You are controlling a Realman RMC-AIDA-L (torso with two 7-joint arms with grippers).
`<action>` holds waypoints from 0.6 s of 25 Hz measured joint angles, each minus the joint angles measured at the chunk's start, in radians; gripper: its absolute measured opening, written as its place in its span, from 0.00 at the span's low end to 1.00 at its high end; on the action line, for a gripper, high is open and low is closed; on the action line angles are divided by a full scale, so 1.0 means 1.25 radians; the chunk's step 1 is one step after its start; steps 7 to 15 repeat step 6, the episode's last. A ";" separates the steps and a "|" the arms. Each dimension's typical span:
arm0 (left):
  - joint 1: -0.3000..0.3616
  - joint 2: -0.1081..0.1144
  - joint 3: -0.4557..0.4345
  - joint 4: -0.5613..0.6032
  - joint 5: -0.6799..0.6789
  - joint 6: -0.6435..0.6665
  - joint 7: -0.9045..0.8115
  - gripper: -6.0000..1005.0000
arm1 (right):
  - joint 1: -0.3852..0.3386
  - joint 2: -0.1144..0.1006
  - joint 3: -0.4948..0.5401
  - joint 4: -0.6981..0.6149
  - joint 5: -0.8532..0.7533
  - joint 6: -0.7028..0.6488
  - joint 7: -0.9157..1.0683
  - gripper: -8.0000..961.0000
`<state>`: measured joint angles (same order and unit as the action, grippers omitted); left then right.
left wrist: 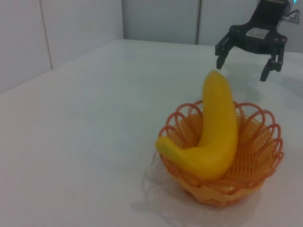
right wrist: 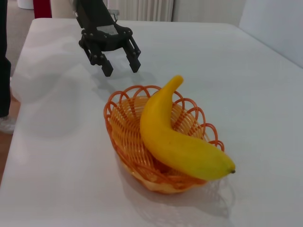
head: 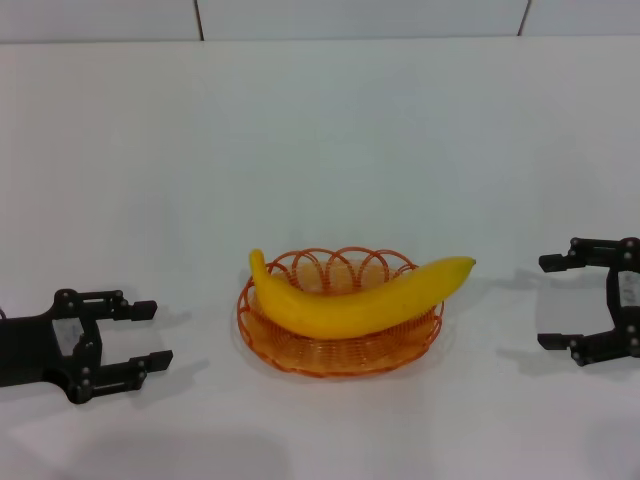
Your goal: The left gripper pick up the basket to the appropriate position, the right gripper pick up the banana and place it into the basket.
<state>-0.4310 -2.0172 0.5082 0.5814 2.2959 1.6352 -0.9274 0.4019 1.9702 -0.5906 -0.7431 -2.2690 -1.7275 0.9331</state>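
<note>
The orange wire basket stands on the white table near its front middle. The yellow banana lies across the basket, its ends resting over the rim. My left gripper hovers to the left of the basket, open and holding nothing. Off to the right of the basket, my right gripper is also open and holds nothing. Both grippers are well apart from the basket.
The white table stretches back to a tiled wall. In the right wrist view, the table's edge drops to the floor beyond my left gripper.
</note>
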 joint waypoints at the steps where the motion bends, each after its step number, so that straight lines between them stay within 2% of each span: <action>1: 0.000 0.000 0.000 0.000 0.000 0.000 0.000 0.62 | 0.000 0.000 0.000 0.000 0.000 0.000 0.000 0.93; 15: 0.000 0.000 0.000 0.000 0.000 0.000 0.000 0.62 | 0.000 0.000 0.000 0.000 -0.001 0.004 0.000 0.93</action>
